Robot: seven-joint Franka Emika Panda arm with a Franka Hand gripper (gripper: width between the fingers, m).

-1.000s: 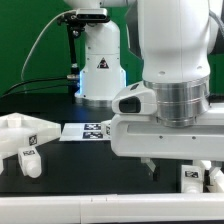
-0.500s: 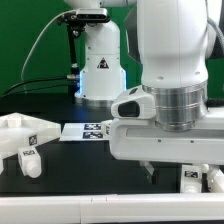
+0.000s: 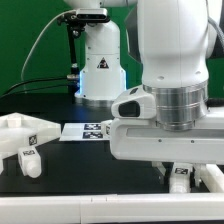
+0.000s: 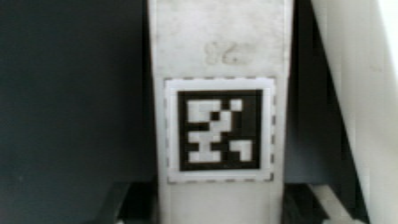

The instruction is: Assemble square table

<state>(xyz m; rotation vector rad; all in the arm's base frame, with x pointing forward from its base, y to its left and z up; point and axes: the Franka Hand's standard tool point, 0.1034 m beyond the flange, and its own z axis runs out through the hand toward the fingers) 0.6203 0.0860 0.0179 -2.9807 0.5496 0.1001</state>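
Fingers (image 3: 163, 170) shifted slightly down, now astride leg (image 4: 217, 60), b/w tag (image 4: 217, 130) facing wrist cam, grip can't tell

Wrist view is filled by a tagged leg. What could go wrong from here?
1. The leg seems centred between the jaws; an uneven close could twist or push it instead of gripping.
2. In the exterior view the arm hides part of it, so a slip may go unseen.
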